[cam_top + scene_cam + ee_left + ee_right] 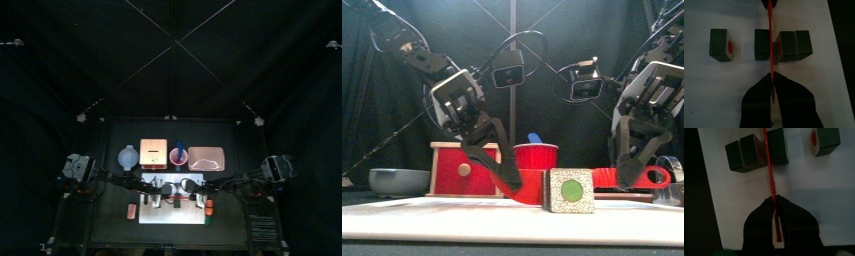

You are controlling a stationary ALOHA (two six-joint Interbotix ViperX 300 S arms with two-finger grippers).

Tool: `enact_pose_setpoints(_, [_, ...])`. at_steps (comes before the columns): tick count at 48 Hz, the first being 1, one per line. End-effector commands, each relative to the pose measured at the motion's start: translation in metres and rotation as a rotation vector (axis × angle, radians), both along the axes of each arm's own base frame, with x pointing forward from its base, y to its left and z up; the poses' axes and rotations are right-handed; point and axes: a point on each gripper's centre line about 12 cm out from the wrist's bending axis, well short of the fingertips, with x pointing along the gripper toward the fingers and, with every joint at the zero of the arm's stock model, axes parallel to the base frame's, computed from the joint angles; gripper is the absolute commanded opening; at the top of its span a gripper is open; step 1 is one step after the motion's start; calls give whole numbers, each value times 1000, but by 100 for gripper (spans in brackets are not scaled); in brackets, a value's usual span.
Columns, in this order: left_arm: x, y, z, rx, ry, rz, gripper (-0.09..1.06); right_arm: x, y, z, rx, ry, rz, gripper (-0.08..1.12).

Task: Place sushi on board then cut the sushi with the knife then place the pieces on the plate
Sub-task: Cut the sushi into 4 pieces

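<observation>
on the white cutting board (744, 17), the sushi (794, 45) lies in blocks — left end effector (771, 76) and right end effector (773, 203) both clamp the red knife (769, 35) across it; best pressed level, straight down.

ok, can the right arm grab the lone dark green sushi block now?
Probably not yet: the right pincer is shut on the red toy knife. The lone dark green sushi block sits apart with bare white cutting board around it, so nothing else blocks it.
</observation>
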Motion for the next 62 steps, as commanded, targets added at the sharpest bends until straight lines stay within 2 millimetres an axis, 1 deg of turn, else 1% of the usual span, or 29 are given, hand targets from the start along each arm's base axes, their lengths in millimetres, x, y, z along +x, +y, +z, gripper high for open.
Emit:
enact_pose_setpoints(1, [6, 2, 11, 4, -35, -1, 43, 1, -4, 11, 2, -29, -9, 26])
enact_pose_setpoints(11, [6, 10, 10, 11, -32, 11, 43, 1, -9, 10, -2, -24, -20, 26])
enact_pose_setpoints(20, [7, 11, 11, 16, -36, 8, 43, 1, -10, 11, -4, -24, -19, 26])
enact_pose_setpoints(25, [7, 11, 12, 14, -39, 10, 43, 1, -9, 14, -2, -31, -16, 26])
enact_pose_setpoints(31, [7, 10, 22, 12, -62, 7, 43, 2, -7, 23, 5, -49, -9, 26])
enact_pose_setpoints(36, [7, 8, 40, 8, -105, 0, 43, 2, -5, 37, 13, -78, -2, 26])
enact_pose_setpoints(42, [4, 3, 58, 2, -146, -13, 43, 1, -5, 54, 22, -121, 1, 26])
enact_pose_setpoints(46, [2, -3, 65, -1, -164, -27, 43, -2, 0, 63, 30, -147, 14, 26])
enact_pose_setpoints(53, [-1, -17, 63, -11, -155, -55, 43, -4, 10, 66, 43, -158, 37, 26])
enact_pose_setpoints(62, [0, -30, 59, -50, -142, -50, 43, -5, 18, 61, 67, -140, 41, 26])
